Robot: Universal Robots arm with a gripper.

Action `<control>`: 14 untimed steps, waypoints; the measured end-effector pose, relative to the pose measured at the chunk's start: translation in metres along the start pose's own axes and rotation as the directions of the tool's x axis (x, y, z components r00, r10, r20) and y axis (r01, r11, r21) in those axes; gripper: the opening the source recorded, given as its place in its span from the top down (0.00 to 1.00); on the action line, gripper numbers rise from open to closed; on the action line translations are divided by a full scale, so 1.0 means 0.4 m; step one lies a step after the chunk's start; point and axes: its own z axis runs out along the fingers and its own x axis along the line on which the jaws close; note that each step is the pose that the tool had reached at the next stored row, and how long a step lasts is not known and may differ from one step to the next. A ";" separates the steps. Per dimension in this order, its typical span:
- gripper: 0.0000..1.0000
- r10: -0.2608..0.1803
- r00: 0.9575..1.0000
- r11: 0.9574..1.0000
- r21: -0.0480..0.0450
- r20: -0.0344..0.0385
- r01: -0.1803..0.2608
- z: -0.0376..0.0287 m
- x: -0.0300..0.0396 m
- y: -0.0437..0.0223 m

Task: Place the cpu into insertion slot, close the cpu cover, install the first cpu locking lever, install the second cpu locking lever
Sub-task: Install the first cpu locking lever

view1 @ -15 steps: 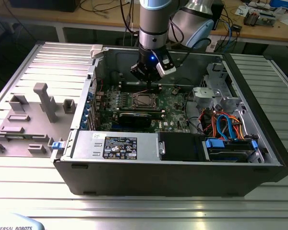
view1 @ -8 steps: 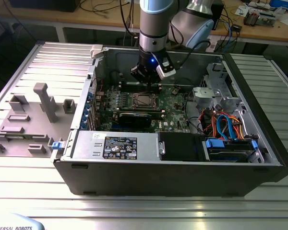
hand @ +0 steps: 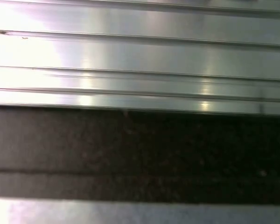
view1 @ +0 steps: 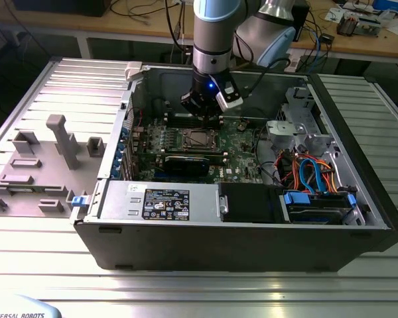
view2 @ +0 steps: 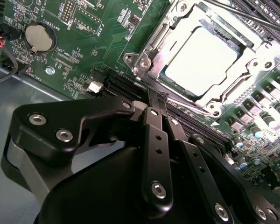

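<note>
The cpu (view2: 200,60), a flat silvery square, lies seated in the insertion slot (view1: 198,139) on the green motherboard (view2: 84,51). The cpu cover (view2: 155,44), a silvery frame, lies flat around the chip. A thin wire lever (view2: 189,106) runs along the socket side closest to my fingertips. My gripper (view2: 158,95) is shut, its two black fingers (view2: 155,140) pressed together with nothing seen between them, the tips just beside the socket's corner. In the exterior view the gripper (view1: 204,119) hangs inside the open computer case, just behind the socket.
Long black memory slots (view2: 123,86) and a coin battery (view2: 38,38) lie beside the socket. A power supply (view1: 159,202), blue and orange cables (view1: 312,172) and the case walls (view1: 358,165) ring the board. Grey fixtures (view1: 63,139) stand on the ribbed table (hand: 140,56) at the exterior view's left.
</note>
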 end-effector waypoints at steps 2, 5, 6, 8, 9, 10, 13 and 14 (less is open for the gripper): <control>0.89 0.000 1.000 1.000 0.000 0.000 0.000 0.001 0.000 0.000; 0.89 0.000 1.000 1.000 0.000 0.000 0.000 0.001 0.000 0.000; 0.89 0.000 1.000 1.000 0.000 0.000 0.000 0.001 0.000 0.000; 0.89 0.000 1.000 1.000 0.000 0.000 0.000 0.000 0.000 0.000; 0.89 0.000 1.000 1.000 0.000 0.000 0.000 -0.001 0.000 0.000; 0.89 0.000 1.000 1.000 0.000 0.000 0.000 -0.001 0.000 0.000; 0.89 0.000 1.000 1.000 0.000 0.000 0.000 -0.001 0.000 0.000; 0.89 0.000 1.000 1.000 0.002 0.000 0.000 -0.001 0.000 -0.001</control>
